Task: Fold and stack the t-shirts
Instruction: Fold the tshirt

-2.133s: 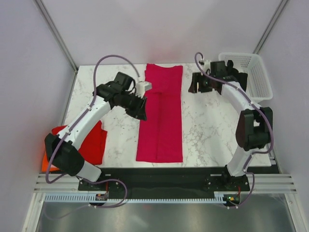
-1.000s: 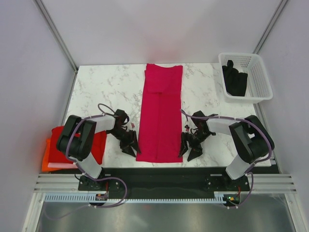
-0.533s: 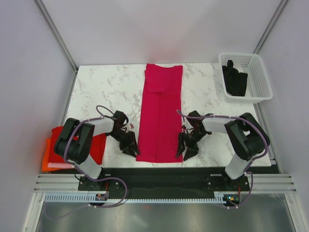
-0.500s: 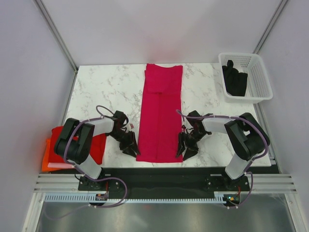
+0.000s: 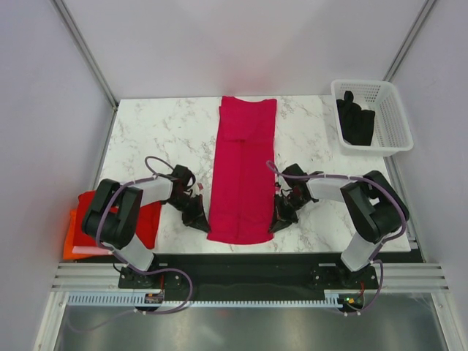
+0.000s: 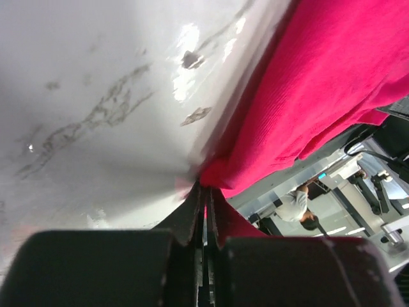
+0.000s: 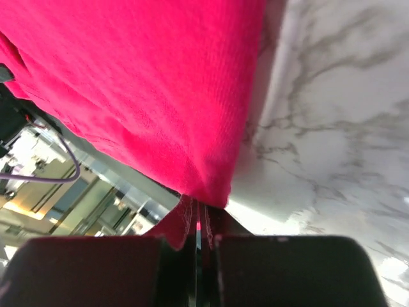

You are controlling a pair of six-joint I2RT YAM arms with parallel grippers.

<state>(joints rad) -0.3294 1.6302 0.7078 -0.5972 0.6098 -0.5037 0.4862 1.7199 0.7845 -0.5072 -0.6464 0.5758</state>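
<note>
Left gripper [image 5: 198, 220] is clamped tight on the near-left corner of the long-folded raspberry-crimson cloth t-shirt [image 5: 245, 168]. Right gripper [image 5: 281, 219] pinches its near-right corner. The shirt lies centrally on the white marble tabletop [image 5: 161, 139].

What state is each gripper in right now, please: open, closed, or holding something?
Left gripper: closed, pinching the near-left corner of the crimson t-shirt.
Right gripper: closed, pinching the same shirt's near-right corner.
</note>
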